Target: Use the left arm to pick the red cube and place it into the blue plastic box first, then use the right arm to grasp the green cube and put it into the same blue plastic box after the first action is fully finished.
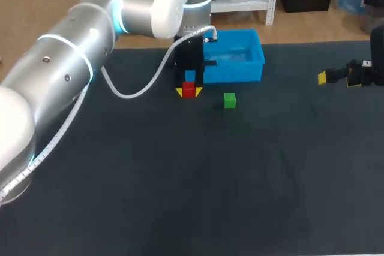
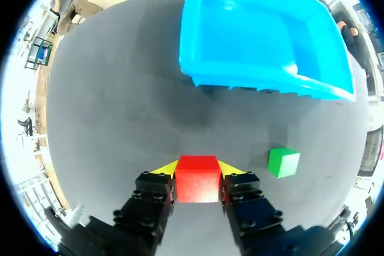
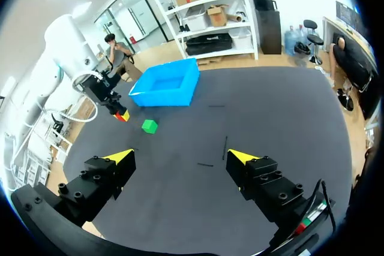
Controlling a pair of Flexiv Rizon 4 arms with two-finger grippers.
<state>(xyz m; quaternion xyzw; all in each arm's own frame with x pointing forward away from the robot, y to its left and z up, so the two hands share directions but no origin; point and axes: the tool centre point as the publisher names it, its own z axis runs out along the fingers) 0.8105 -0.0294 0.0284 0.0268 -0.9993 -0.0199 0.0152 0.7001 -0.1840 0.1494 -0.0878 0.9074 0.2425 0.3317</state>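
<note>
Left gripper (image 2: pixel 198 169): clamped on red cube (image 2: pixel 197 185), yellow tips on opposite faces.
Handling: I judge it light, rigid and smooth; its flat parallel sides suit this hold.
Blue plastic box (image 2: pixel 240 76): 12 o'clock, ahead of the fingers.
Green cube (image 2: pixel 282 162): 2 o'clock, near.
Right gripper (image 3: pixel 180 156): spread wide, empty.

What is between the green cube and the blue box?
Nothing sits there. The left wrist view shows only bare dark table between the green cube and the blue box.
</note>
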